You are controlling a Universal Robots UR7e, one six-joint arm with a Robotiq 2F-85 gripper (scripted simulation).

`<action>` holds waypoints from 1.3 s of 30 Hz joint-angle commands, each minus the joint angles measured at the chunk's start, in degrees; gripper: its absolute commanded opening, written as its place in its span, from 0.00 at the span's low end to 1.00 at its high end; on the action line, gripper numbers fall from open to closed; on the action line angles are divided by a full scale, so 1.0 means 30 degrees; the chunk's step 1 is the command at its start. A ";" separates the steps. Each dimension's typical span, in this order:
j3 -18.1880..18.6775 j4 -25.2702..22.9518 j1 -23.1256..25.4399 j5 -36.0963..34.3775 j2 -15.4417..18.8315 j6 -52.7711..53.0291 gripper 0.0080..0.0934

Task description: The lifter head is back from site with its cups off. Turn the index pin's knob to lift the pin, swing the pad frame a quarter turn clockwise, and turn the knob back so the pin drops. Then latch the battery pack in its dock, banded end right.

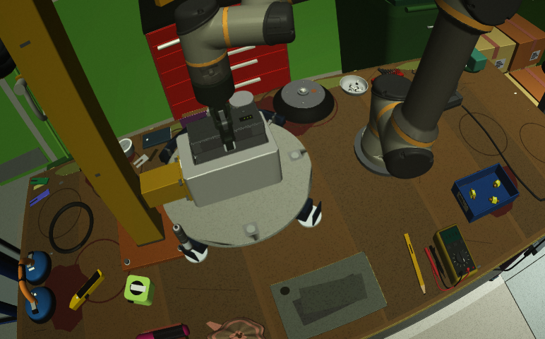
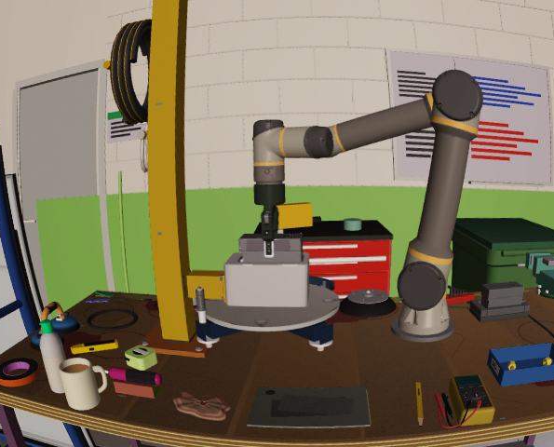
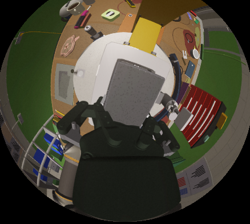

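Observation:
The dark grey battery pack (image 1: 227, 134) sits in the dock on top of the lifter head's pale grey housing (image 1: 233, 170), which stands on the round pad frame plate (image 1: 242, 197). The pack (image 2: 270, 248) is held across its middle by my gripper (image 1: 226, 140), which comes straight down from above. The wrist camera shows the pack (image 3: 132, 93) between the fingers (image 3: 125, 122). The index pin's knob (image 1: 179, 235) stands just behind the housing, away from the yellow post (image 1: 74, 109). A yellow block (image 1: 162, 185) juts from the housing's left side.
A blue tray (image 1: 485, 192) with yellow parts sits on the right of the bench, with a multimeter (image 1: 454, 252) and pencil (image 1: 414, 262) in front. A grey mat (image 1: 328, 294) lies at the front. A black suction cup (image 1: 304, 101) lies behind the plate.

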 commanded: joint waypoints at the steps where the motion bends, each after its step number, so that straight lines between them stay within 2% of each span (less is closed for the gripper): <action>1: -0.0005 -0.0005 0.0003 -0.0004 -0.0004 0.0002 0.23; 31: -0.0001 -0.0001 0.0003 -0.0004 -0.0001 0.0002 0.94; 39: -0.0001 0.0000 0.0003 -0.0004 -0.0001 0.0002 0.94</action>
